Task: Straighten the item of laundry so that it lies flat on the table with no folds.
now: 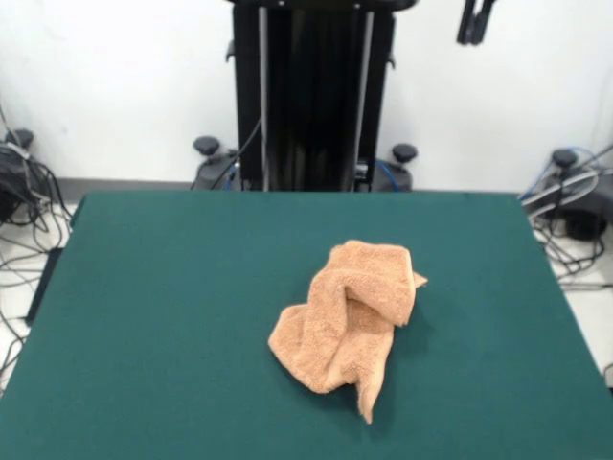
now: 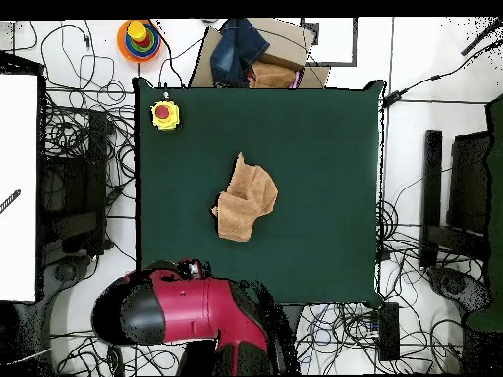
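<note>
- The light orange-tan terry-cloth towel (image 1: 347, 314) is seen crumpled in a loose heap near the middle of the large dark green felt-covered table (image 1: 153, 316), with one layer rolled over the top and a narrow tail pointing toward the camera-side edge.
- No part is spread flat — the task is judged to be not yet begun.
- The dark gripper (image 1: 476, 21) is held high at the upper edge of the front view, well apart from the towel; it is pressed together.
- The red and black arm (image 2: 182, 309) is held over the table's edge at one corner, presumably so the cloth is left unobstructed.
- A yellow box with a red button (image 2: 165, 115) is set at a table corner, well apart from the towel.
</note>
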You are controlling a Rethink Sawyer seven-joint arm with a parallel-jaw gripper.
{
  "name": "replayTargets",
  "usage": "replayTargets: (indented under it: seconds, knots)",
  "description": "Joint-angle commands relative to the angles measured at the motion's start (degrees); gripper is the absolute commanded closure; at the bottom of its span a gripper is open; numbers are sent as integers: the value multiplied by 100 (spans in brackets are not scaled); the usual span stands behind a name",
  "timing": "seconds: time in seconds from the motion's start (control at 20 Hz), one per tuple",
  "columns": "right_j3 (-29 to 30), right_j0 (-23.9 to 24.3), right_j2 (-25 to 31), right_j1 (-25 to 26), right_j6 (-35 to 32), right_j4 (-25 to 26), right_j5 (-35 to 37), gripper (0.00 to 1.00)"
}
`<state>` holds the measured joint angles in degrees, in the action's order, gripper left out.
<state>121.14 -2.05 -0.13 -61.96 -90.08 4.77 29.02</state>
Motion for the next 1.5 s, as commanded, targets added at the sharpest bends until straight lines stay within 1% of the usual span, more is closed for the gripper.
replayTargets:
  seconds: [0.05, 0.25, 0.4, 1.25, 1.35, 1.5]
  knots:
    - [159, 50, -131, 790, -967, 429, -667, 100]
    - [126, -1, -183, 826, -958, 448, -689, 100]
    - [151, 44, -119, 819, -845, 410, -693, 100]
    - [83, 93, -86, 869, -724, 404, -600, 100]
    - [63, 147, 25, 879, -692, 372, -752, 100]
    - [19, 91, -34, 881, -675, 426, -640, 100]
